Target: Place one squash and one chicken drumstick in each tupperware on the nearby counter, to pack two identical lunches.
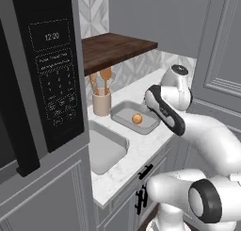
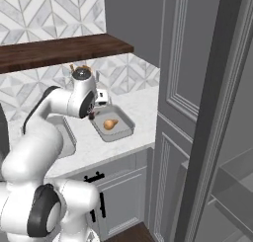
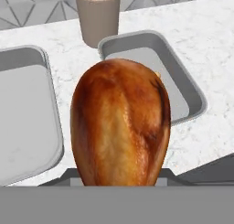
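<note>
The pincer point(image 2: 91, 115) pinches the chicken drumstick point(image 3: 120, 122) above the surface point(image 3: 215, 26), thick end away from the hand; base views show a squash point(image 1: 137, 119) in the right tupperware point(image 1: 123, 111)

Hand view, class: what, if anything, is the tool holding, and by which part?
A red-brown chicken drumstick, with its broad meaty end facing away from the camera, above the counter. The fingers hold it by its narrow end.

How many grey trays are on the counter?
2. One tray sits beside the tan cup and has a squash in it. The other tray lies next to it, nearer the microwave. None seems hidden.
</note>
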